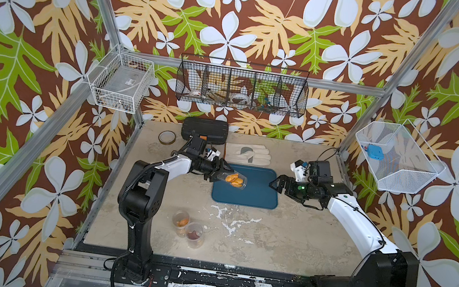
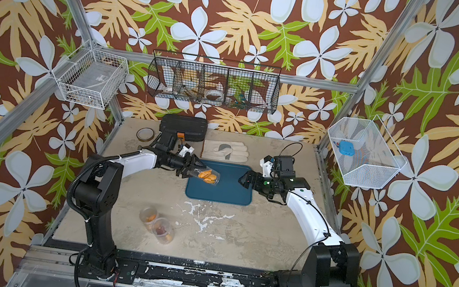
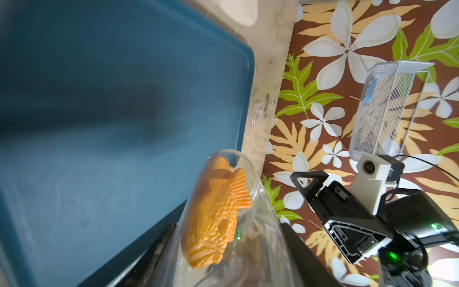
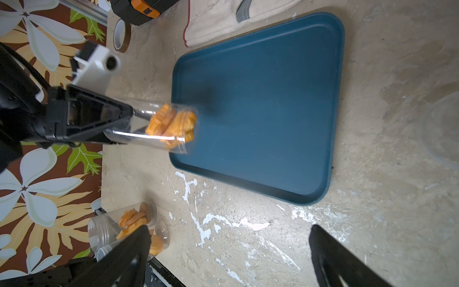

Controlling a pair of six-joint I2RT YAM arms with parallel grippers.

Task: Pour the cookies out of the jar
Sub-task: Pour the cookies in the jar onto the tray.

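Holding jar [image 1: 241, 183] by base in left gripper [image 1: 221, 175], with right gripper [image 1: 275, 184] wide, empty. Judged stiff, light, slick; cookies [image 1: 232, 178] loose.

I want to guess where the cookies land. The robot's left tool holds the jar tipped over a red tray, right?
Not red: the tray is blue, as the right wrist view shows. The left tool does hold the jar tipped over that tray, with the cookies at its mouth.

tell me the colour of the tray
The tray is plain dark teal blue; the right wrist view shows it best.
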